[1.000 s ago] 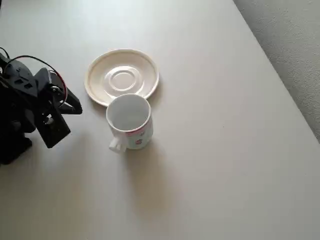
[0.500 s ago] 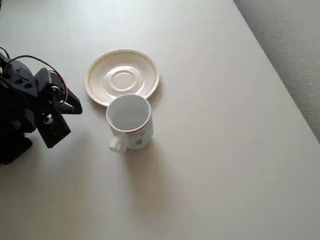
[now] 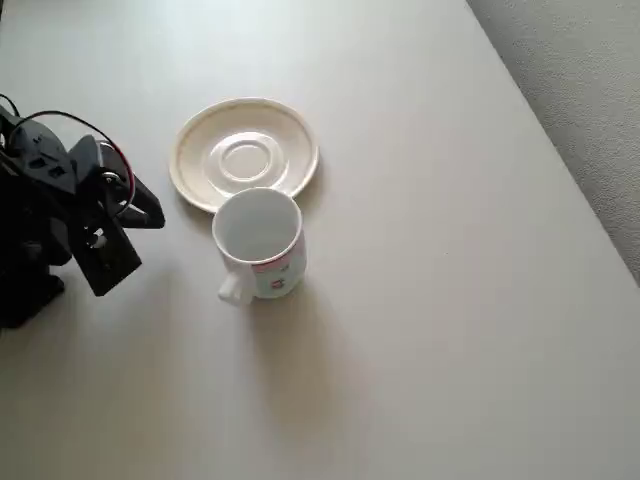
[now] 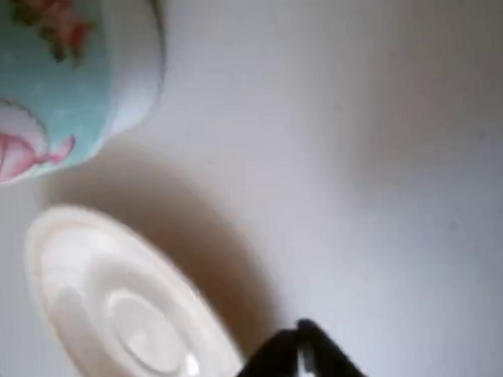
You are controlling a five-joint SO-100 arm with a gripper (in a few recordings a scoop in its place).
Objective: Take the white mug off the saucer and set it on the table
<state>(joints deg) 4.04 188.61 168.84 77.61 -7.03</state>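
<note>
No legible writing anywhere; pink and pale green print on white mug [image 3: 258, 241], blurred in wrist view [image 4: 49, 74]. Overhead view, left to right: black gripper [image 3: 148, 212] at left edge, well apart from crockery, fingertips drawn together, clamped on nothing. Saucer [image 3: 243, 155] empty, flat on table [image 3: 430, 300]. Mug off the saucer, upright on table just below saucer's rim, mouth up, nothing inside, handle toward lower left. Whether mug touches the rim: cannot tell. Textured grey floor [image 3: 585, 90] past table's right edge.
</note>
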